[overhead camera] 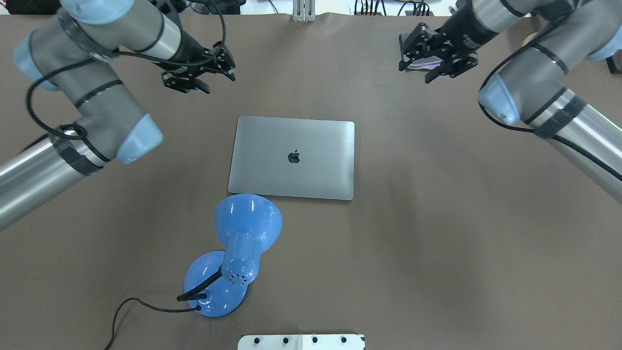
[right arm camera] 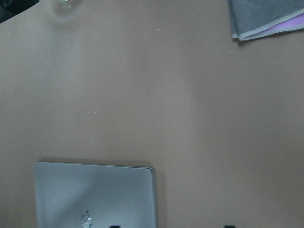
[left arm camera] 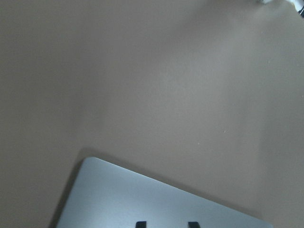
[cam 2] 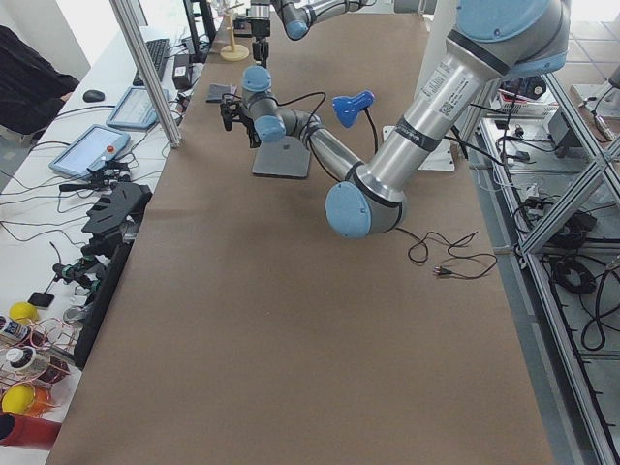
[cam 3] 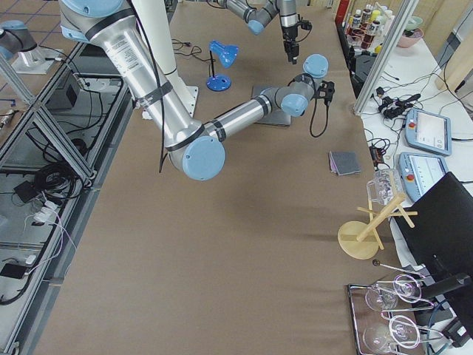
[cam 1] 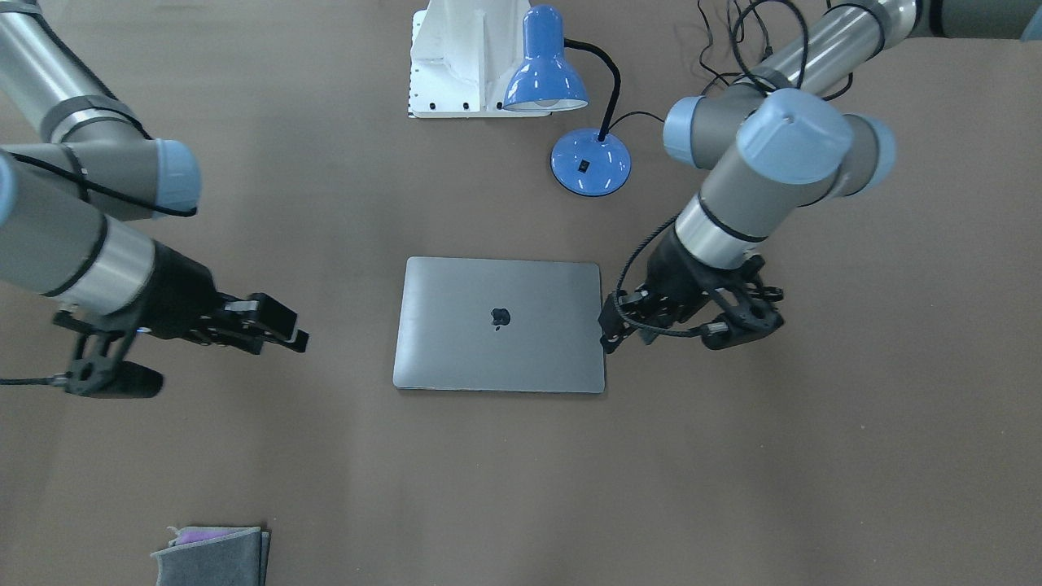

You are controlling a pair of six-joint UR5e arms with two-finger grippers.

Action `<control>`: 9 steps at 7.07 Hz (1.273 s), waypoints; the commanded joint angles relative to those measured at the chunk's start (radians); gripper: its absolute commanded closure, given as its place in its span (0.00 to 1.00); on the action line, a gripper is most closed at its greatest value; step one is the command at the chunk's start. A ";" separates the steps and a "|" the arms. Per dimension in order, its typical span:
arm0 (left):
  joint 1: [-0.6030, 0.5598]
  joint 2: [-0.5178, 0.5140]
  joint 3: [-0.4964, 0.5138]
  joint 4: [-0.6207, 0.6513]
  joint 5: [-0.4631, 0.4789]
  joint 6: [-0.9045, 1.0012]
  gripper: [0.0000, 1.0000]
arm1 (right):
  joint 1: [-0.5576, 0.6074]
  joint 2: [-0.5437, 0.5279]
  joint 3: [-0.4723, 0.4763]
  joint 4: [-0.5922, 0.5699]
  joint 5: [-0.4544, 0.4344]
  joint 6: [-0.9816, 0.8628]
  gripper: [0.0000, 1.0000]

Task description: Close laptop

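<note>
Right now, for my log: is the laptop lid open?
No, the laptop lies flat with its lid down, logo facing up.

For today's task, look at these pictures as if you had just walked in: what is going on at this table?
The laptop lies flat on the brown table with its lid shut and the logo facing up, so the closing looks done. Neither arm touches it. The left claw hangs open close to one side of it, and the right claw hangs open farther off on the other side, both empty. A blue desk lamp stands beside the laptop, and a folded grey cloth lies off to one side.
</note>
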 commanded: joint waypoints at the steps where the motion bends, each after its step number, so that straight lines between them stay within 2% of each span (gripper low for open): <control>1: -0.139 0.142 -0.200 0.272 -0.047 0.393 0.02 | 0.085 -0.227 0.092 -0.019 0.003 -0.263 0.00; 2: -0.179 0.270 -0.261 0.292 -0.044 0.524 0.02 | 0.124 -0.322 0.093 -0.055 -0.026 -0.462 0.00; 3: -0.242 0.390 -0.275 0.278 -0.049 0.685 0.02 | 0.170 -0.393 0.095 -0.132 -0.089 -0.681 0.00; 5: -0.343 0.478 -0.273 0.293 -0.064 0.751 0.02 | 0.327 -0.414 0.097 -0.489 -0.254 -1.193 0.00; 6: -0.392 0.527 -0.257 0.292 -0.114 0.846 0.02 | 0.421 -0.401 0.097 -0.695 -0.272 -1.407 0.00; 7: -0.439 0.573 -0.253 0.293 -0.122 1.013 0.02 | 0.517 -0.386 0.103 -0.844 -0.257 -1.505 0.00; 8: -0.500 0.616 -0.243 0.289 -0.127 1.127 0.02 | 0.573 -0.400 0.103 -0.960 -0.235 -1.601 0.00; 9: -0.519 0.644 -0.234 0.295 -0.127 1.145 0.02 | 0.616 -0.454 0.136 -1.000 -0.161 -1.619 0.00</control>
